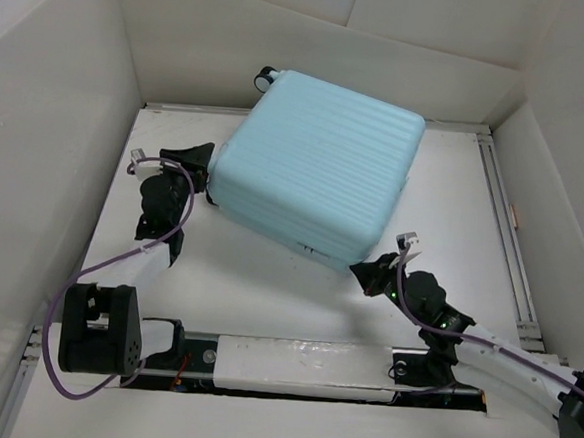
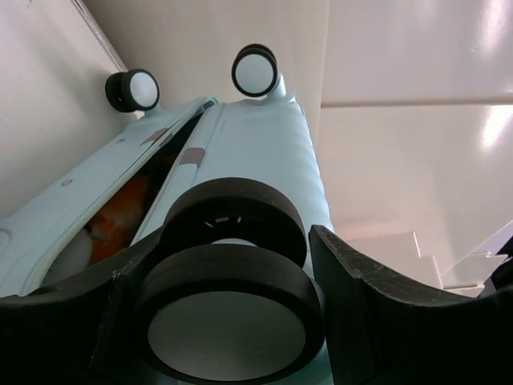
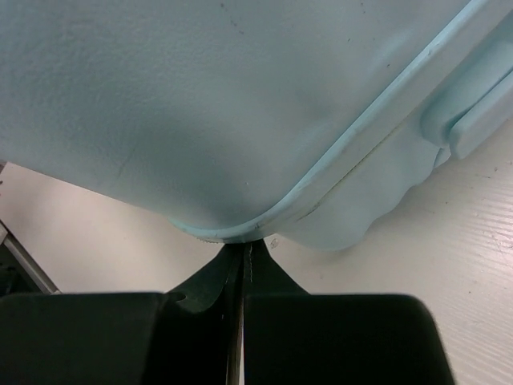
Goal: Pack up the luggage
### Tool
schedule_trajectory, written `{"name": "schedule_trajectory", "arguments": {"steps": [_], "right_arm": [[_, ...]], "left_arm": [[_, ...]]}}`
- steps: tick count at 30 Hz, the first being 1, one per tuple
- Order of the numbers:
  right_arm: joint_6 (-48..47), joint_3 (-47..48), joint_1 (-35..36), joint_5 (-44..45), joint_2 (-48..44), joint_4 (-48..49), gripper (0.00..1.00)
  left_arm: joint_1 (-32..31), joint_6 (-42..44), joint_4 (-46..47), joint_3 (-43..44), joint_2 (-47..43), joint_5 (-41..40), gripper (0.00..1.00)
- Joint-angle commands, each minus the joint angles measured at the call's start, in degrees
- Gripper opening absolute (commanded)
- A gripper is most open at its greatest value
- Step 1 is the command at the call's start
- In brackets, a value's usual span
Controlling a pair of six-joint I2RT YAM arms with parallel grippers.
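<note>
White table bears luggage (image 1: pixel 321 166); left tool (image 2: pixel 232 321) grasps its wheel (image 2: pixel 228 317); right tool (image 3: pixel 243 277) clenched.

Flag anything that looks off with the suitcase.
The luggage lies skewed on the table, not fully shut: in the left wrist view the seam gapes and something orange shows inside. The left gripper fingers straddle a caster wheel.
</note>
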Motion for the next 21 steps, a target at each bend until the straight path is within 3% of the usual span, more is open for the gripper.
{"name": "schedule_trajectory", "arguments": {"steps": [1, 3, 4, 7, 11, 14, 15, 18, 21], "right_arm": [[5.89, 6.04, 5.14, -21.19, -1.73, 25.82, 0.0], [4.23, 8.4, 5.14, -17.27, -5.15, 19.26, 0.0], [3.35, 9.47, 5.14, -14.71, -9.34, 9.56, 0.0], [1.85, 10.09, 5.14, -8.72, -14.46, 3.41, 0.0], [1.85, 12.2, 5.14, -6.61, -9.5, -3.26, 0.0], [2.64, 12.2, 10.84, -2.83, -2.48, -3.28, 0.0], [1.86, 12.2, 11.81, -3.43, -0.61, -3.28, 0.0], [1.06, 11.06, 12.35, -16.06, 4.4, 5.29, 0.0], [0.53, 10.44, 12.35, -19.61, 1.28, 2.98, 0.0]], "left_arm": [[-9.69, 8.36, 3.2, 0.32, -2.0, 19.83, 0.0], [-9.69, 10.03, 0.48, 1.02, -3.31, 19.22, 0.0], [-9.69, 10.56, 0.46, 1.03, -4.36, 19.21, 0.0], [-9.69, 10.57, 0.46, 0.41, -5.07, 18.51, 0.0], [-12.23, 10.57, 1.16, -0.81, -3.93, 17.9, 0.0], [-12.76, 10.57, 3.0, -3.44, -3.93, 16.05, 0.0], [-12.76, 10.57, 3.62, -4.07, -3.23, 15.53, 0.0], [-12.76, 11.8, 3.62, -4.59, -1.74, 13.42, 0.0], [-10.05, 11.1, 6.95, -5.91, 0.89, 13.41, 0.0]]}}
